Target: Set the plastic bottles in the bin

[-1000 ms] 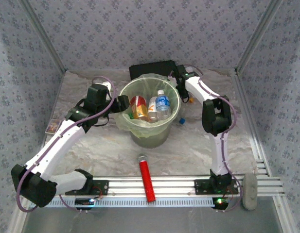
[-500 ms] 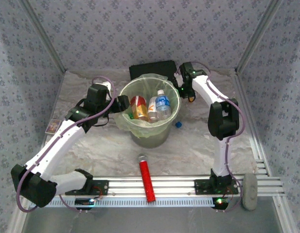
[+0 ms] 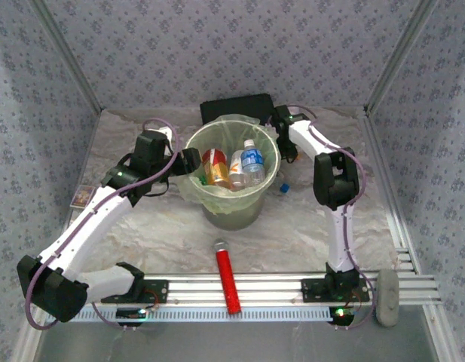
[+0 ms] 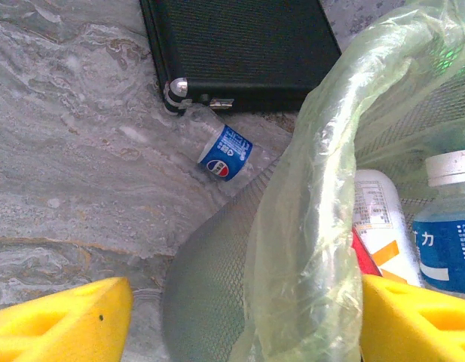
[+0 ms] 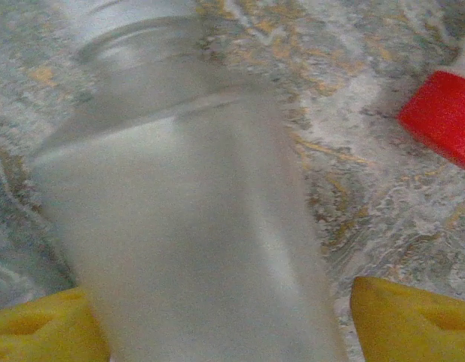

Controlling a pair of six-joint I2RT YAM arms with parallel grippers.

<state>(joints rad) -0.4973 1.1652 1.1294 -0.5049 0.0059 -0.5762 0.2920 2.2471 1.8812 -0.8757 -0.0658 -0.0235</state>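
Three plastic bottles [image 3: 236, 167] sit in bin [image 3: 230, 213], as before. Right arm [image 3: 334, 181] elbow drawn back inward since half second ago — right gripper [image 5: 209, 324] at bin's far-right side, fingers spread around clear bottle [image 5: 179, 196], slight gap at one finger. Left gripper [image 4: 240, 320] unmoved, jaws wide, straddling bin rim. Pepsi-label bottle [image 4: 224, 151] lies beside black case [image 4: 240, 45].

We're looking into a robot test cell here, a lab rig, nobody's home. Aluminium frame posts [image 3: 75, 69] box it in, and lilac flower-print walls [image 3: 217, 53] close three sides. A white left arm [image 3: 89, 226] and right arm [image 3: 339, 226] are bolted to slotted aluminium rails [image 3: 270, 285] at the near edge. Purple cables [image 3: 160, 121] loop along them, a green status light [image 3: 338, 311] glows at the base, and a marble-print desk [image 3: 292, 226] lies underneath.
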